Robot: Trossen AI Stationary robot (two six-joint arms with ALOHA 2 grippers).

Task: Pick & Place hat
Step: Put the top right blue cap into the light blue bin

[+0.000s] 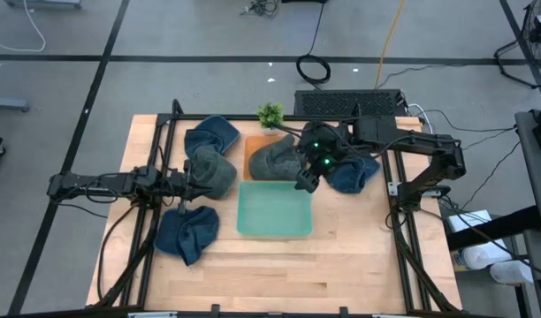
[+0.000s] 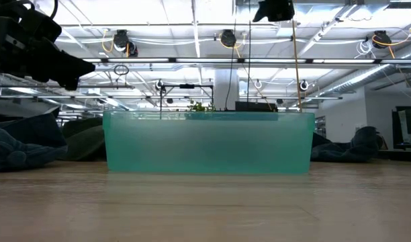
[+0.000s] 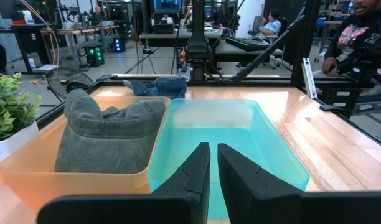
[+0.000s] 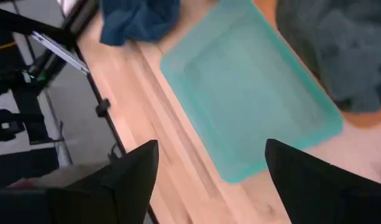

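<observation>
A grey hat (image 1: 275, 159) lies in an orange bin (image 1: 249, 152); it also shows in the left wrist view (image 3: 106, 134). An empty teal tray (image 1: 275, 210) stands at the table's middle. A grey-green hat (image 1: 214, 173) and two blue hats (image 1: 213, 134) (image 1: 187, 233) lie on the table's left part, and another blue hat (image 1: 354, 174) on the right. My left gripper (image 1: 198, 183) (image 3: 213, 148) is raised by the grey-green hat, its fingers shut to a thin slit, with nothing between them. My right gripper (image 1: 304, 182) (image 4: 212, 146) hangs open and empty above the tray's far right corner.
A small potted plant (image 1: 270, 115) stands at the far edge behind the orange bin. A keyboard (image 1: 346, 103) lies beyond the table. Black frame rails run along the table's left and right sides. Bare wood lies near the front edge (image 1: 279, 274). People sit in the room beyond (image 3: 358, 25).
</observation>
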